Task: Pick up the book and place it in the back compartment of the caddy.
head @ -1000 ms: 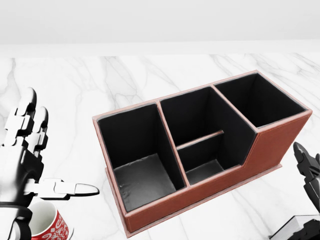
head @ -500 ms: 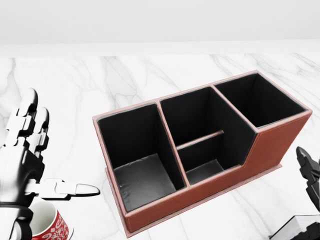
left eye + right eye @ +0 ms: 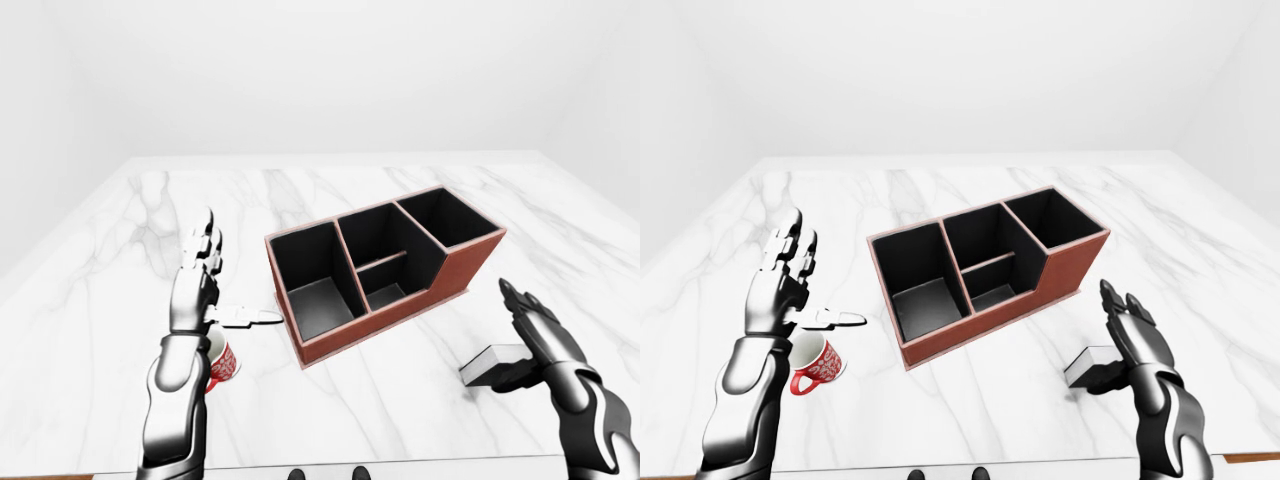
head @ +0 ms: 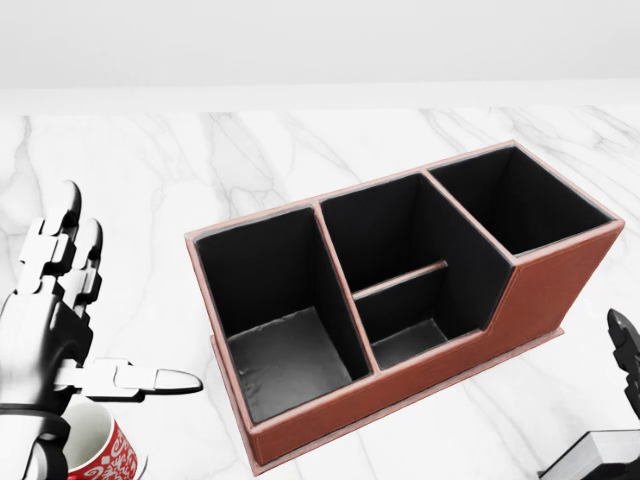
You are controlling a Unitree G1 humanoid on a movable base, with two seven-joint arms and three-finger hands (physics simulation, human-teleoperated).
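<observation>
The right hand [image 3: 1132, 340] is hovering, fingers spread, just to the right of the book [image 3: 1092, 367] lying flat on the marble table [image 3: 970, 400], near the leather caddy [image 3: 385, 270]. Best wrapping its spine squarely before lifting. The left hand [image 3: 197, 285] is idling open above the mug [image 3: 816, 364].

I see the caddy [image 3: 985, 275] sitting slantwise mid-frame on the surface [image 3: 970, 195] in the right-eye view. The mug [image 3: 817, 364] lies at lower left, well apart from the caddy, directly below my left hand [image 3: 780, 290]. The book [image 3: 1092, 368] lies at lower right of the frame, near the caddy's lower right end, with my right hand [image 3: 1135, 335] just beside it on its right.
</observation>
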